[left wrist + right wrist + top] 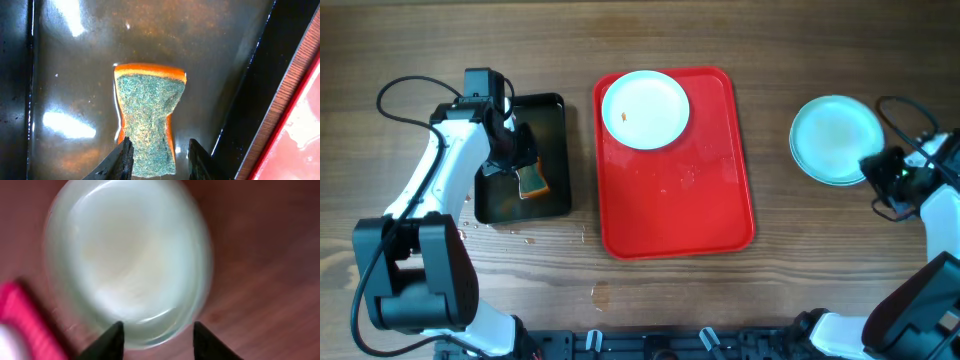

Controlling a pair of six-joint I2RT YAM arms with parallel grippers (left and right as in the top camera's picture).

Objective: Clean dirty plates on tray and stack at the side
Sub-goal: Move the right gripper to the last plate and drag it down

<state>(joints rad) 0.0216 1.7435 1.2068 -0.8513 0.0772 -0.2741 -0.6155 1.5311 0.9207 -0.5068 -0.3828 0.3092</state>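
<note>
Overhead view: the red tray [680, 190] is lying at the middle of the wooden table [770, 300], carrying one plate [645, 108] in its far left corner, an orange smudge showing on the plate's left side. Two more plates [835, 140] are sitting stacked on the table to the right, well apart from the tray. A black tray [555, 110] is lying just left of the red one.

Only the left wrist view is showing the water in the black tray and the sponge [147, 115] in detail, with its green scouring face up over an orange body. Only the right wrist view, which is blurred, is showing the top stacked plate from close above, pale and without a visible smudge.

The left claw [160, 145] is hanging over the black tray with its jaws drawn partway in, above the near end of the sponge, not yet holding it.

The right claw [156, 330] is hovering at the near edge of the stack with its jaws standing apart, gripping nothing. Whether a fingertip is grazing the rim cannot be told.
</note>
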